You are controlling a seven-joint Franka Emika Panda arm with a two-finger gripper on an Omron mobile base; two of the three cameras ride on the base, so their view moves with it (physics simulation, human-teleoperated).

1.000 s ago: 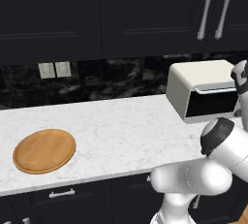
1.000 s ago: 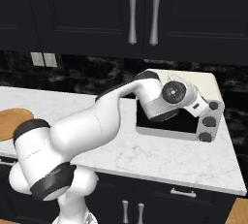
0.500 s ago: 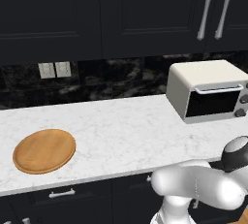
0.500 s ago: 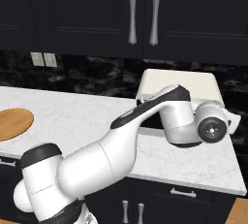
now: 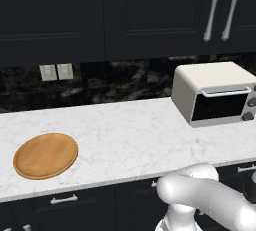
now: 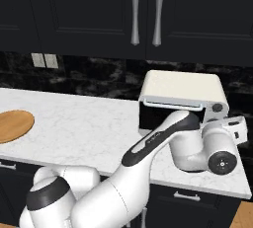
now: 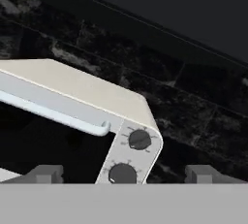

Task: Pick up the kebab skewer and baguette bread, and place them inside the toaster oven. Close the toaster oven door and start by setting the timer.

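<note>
- Wooden plate (image 5: 45, 155) sits at the left end of the counter (image 5: 125, 135), bare on top; you see no skewer or bread on it. Judgement: both are likely already inside the oven, though the dark glass hides the interior, so don't count that as confirmed.
- Toaster oven (image 5: 215, 94) stands at the right end of the counter against the dark backsplash, well apart from the plate. Its door (image 5: 220, 106) looks shut in the left base view, with the silver handle (image 5: 226, 92) along its top edge.
- Step in hand, as judged: setting the timer. In the hand view two dark knobs (image 7: 139, 139) sit one above the other on the cream panel to the right of the door.
- To do it well: centre one knob between the fingers before you close; approach square to the panel; close only once both pads flank the knob; then roll the wrist. Which knob is the timer cannot be read here.
- Gripper (image 7: 126, 179): jaws stand fully apart, holding nothing; the knobs lie just ahead, not touched.
- Arm pose: it reaches forward from the base, elbow bent low at the counter edge, wrist in front of the oven's right side.
</note>
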